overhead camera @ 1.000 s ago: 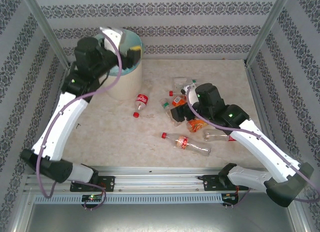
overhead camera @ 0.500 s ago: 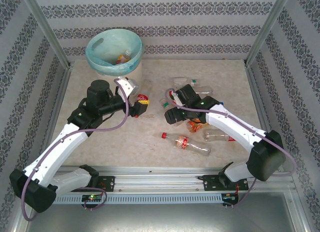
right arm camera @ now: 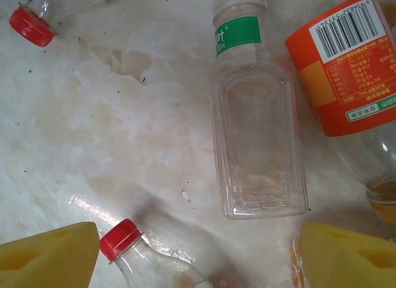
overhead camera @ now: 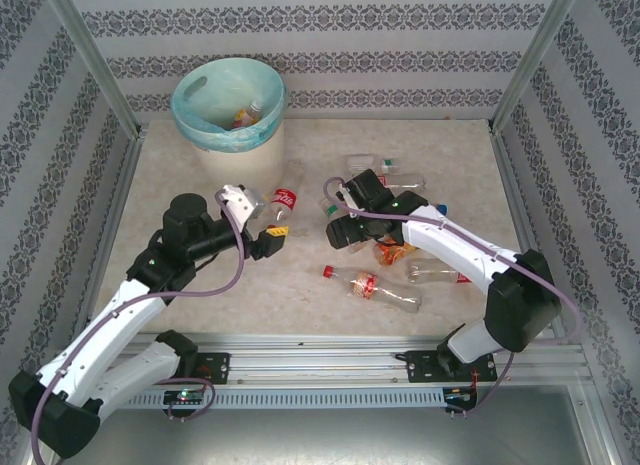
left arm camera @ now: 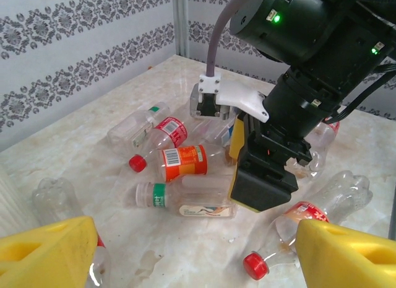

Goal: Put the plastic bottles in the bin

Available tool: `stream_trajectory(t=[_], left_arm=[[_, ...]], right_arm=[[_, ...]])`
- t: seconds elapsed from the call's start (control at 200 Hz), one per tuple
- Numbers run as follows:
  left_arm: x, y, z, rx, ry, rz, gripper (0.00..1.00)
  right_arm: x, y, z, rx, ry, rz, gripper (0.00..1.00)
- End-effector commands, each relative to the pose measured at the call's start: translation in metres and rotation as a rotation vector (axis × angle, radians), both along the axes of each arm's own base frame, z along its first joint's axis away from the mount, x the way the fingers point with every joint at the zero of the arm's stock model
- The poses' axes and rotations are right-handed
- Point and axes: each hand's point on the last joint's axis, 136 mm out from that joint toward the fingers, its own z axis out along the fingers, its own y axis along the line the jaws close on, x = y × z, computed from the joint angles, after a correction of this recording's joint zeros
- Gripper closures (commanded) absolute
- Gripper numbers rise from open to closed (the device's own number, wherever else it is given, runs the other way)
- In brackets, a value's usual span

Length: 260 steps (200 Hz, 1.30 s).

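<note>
On the table (overhead camera: 270, 295), the top view showed the bin (overhead camera: 236, 163) at the far left with some bottles (overhead camera: 248, 113) already inside. The other bottles lay loose to its right. The left gripper (overhead camera: 273, 235) hung well above the table, appearing just beside the cap end of a red-label bottle (overhead camera: 286, 197) near the bin. The right gripper (overhead camera: 340, 231) hung at the near-left edge of the heap (overhead camera: 392, 253).

In the left wrist view, the left gripper (left arm camera: 198, 263) stood wide open, holding nothing, with a clear bottle (left arm camera: 59, 198) lying beside one pad (left arm camera: 49, 254). The right gripper (left arm camera: 266, 176) was close ahead, over a green-band bottle (left arm camera: 182, 201) and an orange-label bottle (left arm camera: 182, 162).

In the right wrist view, the right gripper (right arm camera: 198, 257) was also wide open and empty. A red-capped bottle (right arm camera: 145, 254) lay between its pads, with the green-band bottle (right arm camera: 257, 145) just beyond and the orange-label bottle (right arm camera: 343, 71) beside that.

The bottles were packed closely, so a closing right gripper could have caught two at once or squeezed one out sideways. The light, round bottles would likely have rolled if nudged. With the two grippers so near each other, a reach by either could have struck the other.
</note>
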Motion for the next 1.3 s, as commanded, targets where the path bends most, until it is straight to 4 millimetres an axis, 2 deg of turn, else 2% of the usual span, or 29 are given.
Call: stream_trajectory(t=[0.0,0.19,0.32,0.669,1.104,1.294], left_arm=[[0.0,0.003,0.016,-0.016,-0.103,0.021,0.14],[0.003,0.01,0.003,0.027,-0.124,0.058,0.12],[0.005,0.01,-0.007,0.064,-0.124,0.051,0.1],[0.009,0.008,-0.021,0.1,-0.109,0.043,0.06],[0.012,0.005,-0.025,0.107,-0.098,0.035,0.05],[0.013,0.004,-0.028,0.107,-0.088,0.032,0.05]], right_arm=[[0.003,-0.001,0.0,-0.008,0.001,-0.024,0.16],[0.006,0.005,-0.009,-0.018,0.01,-0.017,0.16],[0.01,0.001,-0.019,-0.073,0.018,-0.019,0.14],[0.033,-0.001,-0.048,-0.148,0.043,-0.043,0.09],[0.034,-0.009,-0.079,-0.228,0.083,-0.046,0.08],[0.038,-0.007,-0.086,-0.231,0.085,-0.05,0.09]])
